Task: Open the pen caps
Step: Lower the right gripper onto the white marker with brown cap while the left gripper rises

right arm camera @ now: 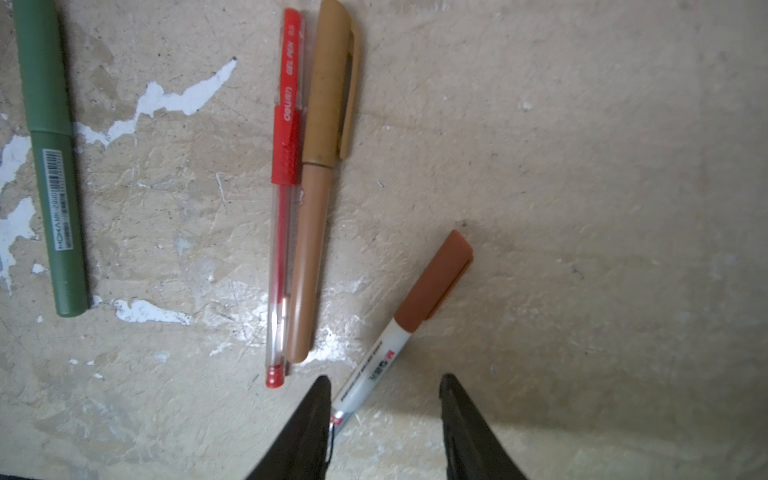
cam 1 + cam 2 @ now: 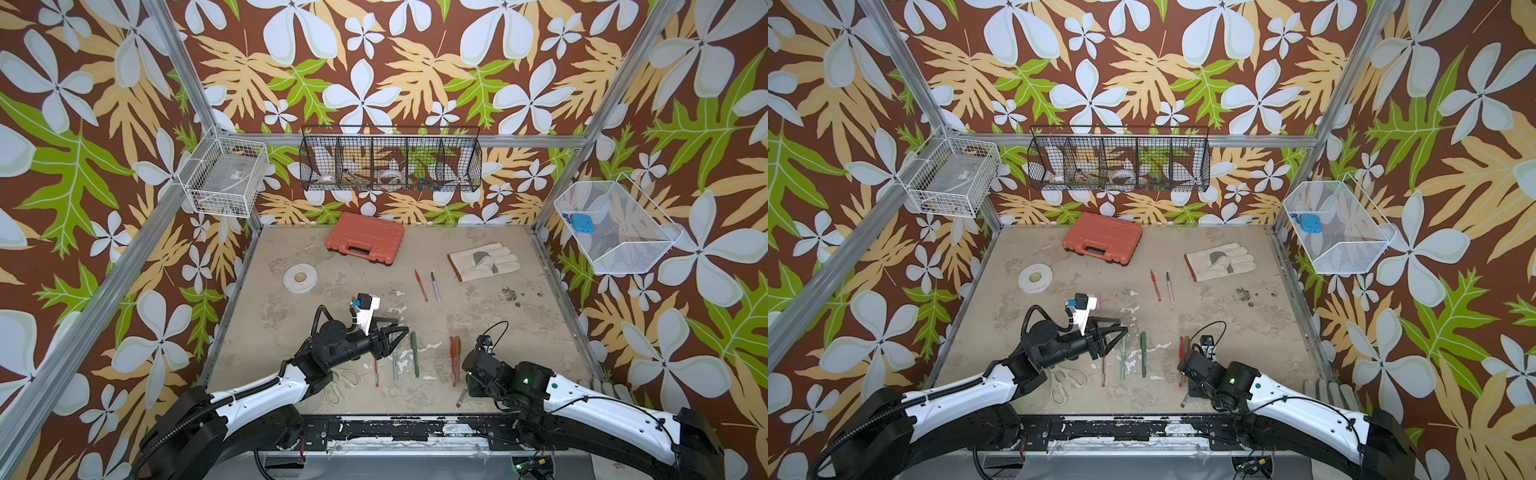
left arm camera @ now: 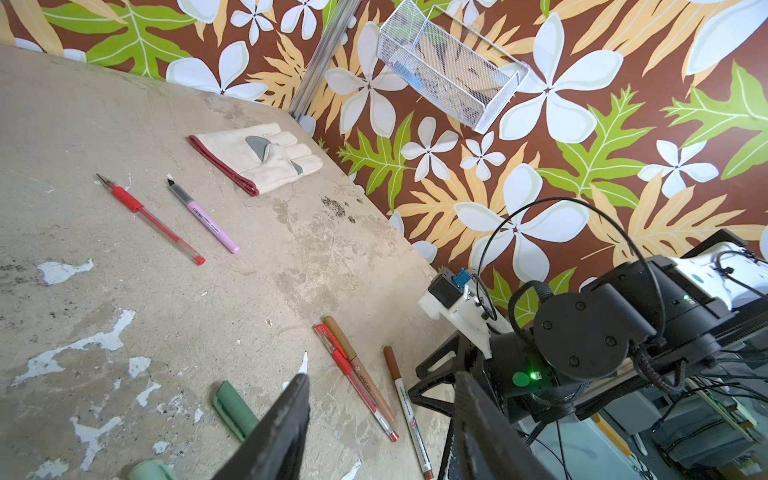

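Right gripper [image 1: 384, 377], jaws parted, is straddling the white pen [image 1: 370, 370], brown cap [image 1: 434, 282] ahead; next: clamping the barrel. Left gripper [image 2: 401, 325] is hovering open.

The surface [image 2: 478, 316] looks like rough, matt concrete with white chipped patches. The glove [image 2: 484, 262] near its far right corner is pale, soft cloth or leather. The red gel pen [image 1: 286, 145] has a clear glossy plastic barrel; the tan pen cap [image 1: 332, 83] and dark green pen [image 1: 54, 166] are matt plastic.
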{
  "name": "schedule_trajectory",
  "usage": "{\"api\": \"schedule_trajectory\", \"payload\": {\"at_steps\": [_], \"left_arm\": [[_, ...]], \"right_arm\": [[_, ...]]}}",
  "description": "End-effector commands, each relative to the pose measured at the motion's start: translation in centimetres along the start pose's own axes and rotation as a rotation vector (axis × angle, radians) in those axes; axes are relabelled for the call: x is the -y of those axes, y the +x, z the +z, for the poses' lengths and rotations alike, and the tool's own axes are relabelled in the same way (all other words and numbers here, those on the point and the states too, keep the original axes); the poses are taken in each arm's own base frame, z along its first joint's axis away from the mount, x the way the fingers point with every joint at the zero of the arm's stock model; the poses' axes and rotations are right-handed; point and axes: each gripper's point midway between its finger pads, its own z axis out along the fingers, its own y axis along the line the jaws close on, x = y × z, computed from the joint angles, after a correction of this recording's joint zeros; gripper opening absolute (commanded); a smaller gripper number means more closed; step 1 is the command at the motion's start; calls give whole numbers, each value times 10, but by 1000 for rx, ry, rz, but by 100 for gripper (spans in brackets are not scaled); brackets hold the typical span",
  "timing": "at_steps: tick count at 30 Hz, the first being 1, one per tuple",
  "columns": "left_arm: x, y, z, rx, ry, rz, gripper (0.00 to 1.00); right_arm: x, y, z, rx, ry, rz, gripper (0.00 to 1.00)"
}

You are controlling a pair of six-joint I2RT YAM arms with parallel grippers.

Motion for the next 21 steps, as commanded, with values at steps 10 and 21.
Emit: {"api": "schedule_trajectory", "payload": {"at_steps": [10,21], "left_arm": [[7,-7,1,21,28,16,56],[10,-6,2,15,47,12,56]], "right_arm": [[-11,8,15,-53,-16,-50,40],[-2,14,23,-78,42,-84,30]]}}
